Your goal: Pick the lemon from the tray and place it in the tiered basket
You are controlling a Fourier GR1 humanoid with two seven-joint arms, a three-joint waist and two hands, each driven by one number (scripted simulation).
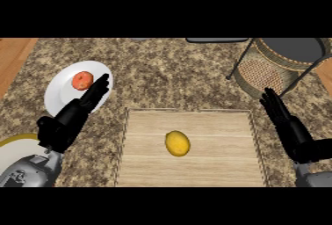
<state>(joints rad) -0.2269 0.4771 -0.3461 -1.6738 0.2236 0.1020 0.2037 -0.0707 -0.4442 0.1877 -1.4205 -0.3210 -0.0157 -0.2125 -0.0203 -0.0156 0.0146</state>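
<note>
Left hand (71, 116) and right hand (288, 125) both raised, fingers straight (neither holds anything).

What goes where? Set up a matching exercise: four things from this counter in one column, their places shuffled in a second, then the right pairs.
Things:
1. lemon
2. orange-red fruit
3. tiered basket
4. left hand

Places:
A. on the white plate
B. far right of the counter
C. on the wooden tray
D. over the plate's near edge, fingers straight

Pairs: 1-C, 2-A, 3-B, 4-D
</note>
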